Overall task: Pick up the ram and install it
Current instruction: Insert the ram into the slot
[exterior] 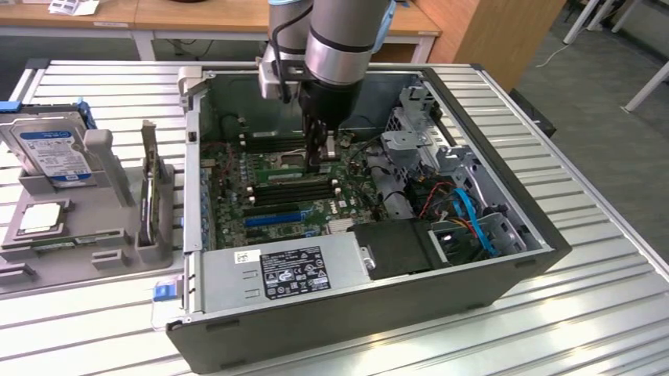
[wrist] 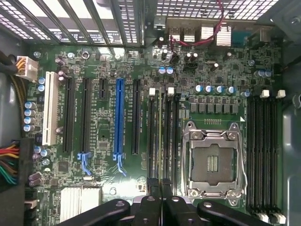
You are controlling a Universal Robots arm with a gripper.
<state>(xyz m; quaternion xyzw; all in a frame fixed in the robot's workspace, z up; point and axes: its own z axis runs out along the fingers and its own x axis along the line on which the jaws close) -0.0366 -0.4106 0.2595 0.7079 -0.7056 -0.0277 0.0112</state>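
**Ram held edge-on over the memory slots**

The gripper [wrist: 162, 201] is down inside the open computer case [exterior: 522, 258], low over the motherboard [wrist: 99, 181]. Its fingers are clenched almost together on the ram [wrist: 162, 136], which is thin enough that they nearly meet. The grasp sits at the stick's upper edge, probably so that the lower contact edge stays free to meet a slot.

In the wrist view the ram shows as a narrow greenish strip seen from above. It lies between two black memory slots [wrist: 153, 141] whose white latches stand at their far ends. It sits just beside the empty processor socket [wrist: 214, 160] and well apart from the blue expansion slot [wrist: 118, 117]. I cannot tell whether it is already seated or just above its slot.

The stick stands on edge rather than flat. Its long axis runs parallel to the neighbouring slots, from the fingertips straight toward the latches. In the exterior view that line runs roughly from the exterior view's left to its right, across the middle of the board. This alignment seems deliberate, since a memory slot accepts the stick only lengthwise and upright.

A grey tray [exterior: 21, 274] with a hard drive [exterior: 50, 149] rests outside the case, on the exterior view's left.
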